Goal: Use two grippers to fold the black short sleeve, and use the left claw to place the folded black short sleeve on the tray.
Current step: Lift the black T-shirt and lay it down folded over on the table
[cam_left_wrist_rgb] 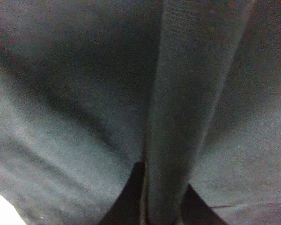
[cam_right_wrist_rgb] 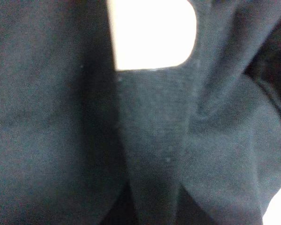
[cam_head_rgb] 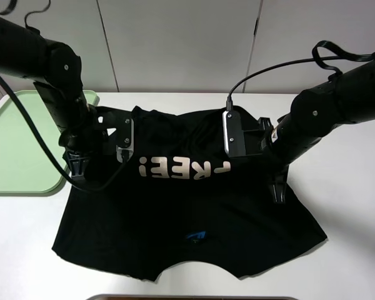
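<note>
The left claw (cam_head_rgb: 77,170) and right claw (cam_head_rgb: 278,187) each pinch the black shirt (cam_head_rgb: 194,212); the green tray (cam_head_rgb: 12,144) sits at the table's (cam_head_rgb: 353,206) left edge.

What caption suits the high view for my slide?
Left gripper and right gripper pinch the black T-shirt; green tray lies left.

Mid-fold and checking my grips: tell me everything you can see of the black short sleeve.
The black short sleeve, soft and cotton-looking, lies spread on the white table, neck end with blue label nearest the camera. Its far edge is lifted; the pale FREE! lettering reads upside down. The left gripper and right gripper each pinch a fold.
</note>
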{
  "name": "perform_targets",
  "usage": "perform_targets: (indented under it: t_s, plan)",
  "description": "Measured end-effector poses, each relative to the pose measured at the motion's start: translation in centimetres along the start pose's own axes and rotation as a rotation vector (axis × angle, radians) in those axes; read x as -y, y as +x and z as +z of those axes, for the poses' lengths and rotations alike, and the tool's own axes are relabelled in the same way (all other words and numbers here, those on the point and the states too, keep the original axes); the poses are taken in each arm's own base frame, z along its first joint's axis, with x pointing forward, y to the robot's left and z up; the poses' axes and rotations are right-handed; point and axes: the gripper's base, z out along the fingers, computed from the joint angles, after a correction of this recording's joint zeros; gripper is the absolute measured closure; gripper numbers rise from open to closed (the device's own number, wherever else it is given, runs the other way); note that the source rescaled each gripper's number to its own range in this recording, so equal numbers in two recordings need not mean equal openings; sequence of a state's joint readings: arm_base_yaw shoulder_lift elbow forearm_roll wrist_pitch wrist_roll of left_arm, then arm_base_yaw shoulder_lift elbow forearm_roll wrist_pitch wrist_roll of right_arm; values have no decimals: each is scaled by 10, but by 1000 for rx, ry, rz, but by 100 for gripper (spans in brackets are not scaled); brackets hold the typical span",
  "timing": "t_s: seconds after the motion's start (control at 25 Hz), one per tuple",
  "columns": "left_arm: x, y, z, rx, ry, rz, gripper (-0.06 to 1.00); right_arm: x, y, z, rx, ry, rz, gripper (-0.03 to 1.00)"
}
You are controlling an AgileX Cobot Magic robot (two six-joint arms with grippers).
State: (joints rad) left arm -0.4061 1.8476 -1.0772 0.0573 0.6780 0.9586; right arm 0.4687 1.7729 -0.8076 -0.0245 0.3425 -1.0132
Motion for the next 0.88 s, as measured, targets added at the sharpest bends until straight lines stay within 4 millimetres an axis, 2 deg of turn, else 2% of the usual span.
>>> perform_targets:
  t_s: [0.2,0.44,0.88]
  plan:
    - [2,3,-36,51,-91,6,94,5,-3,-23,33,56,29,97]
    - [9,8,-77,118,-195,6,94,11,-6,-64,102,164,56,97]
    - [29,23,-151,251,-388,0,94,27,-14,-162,204,332,63,97]
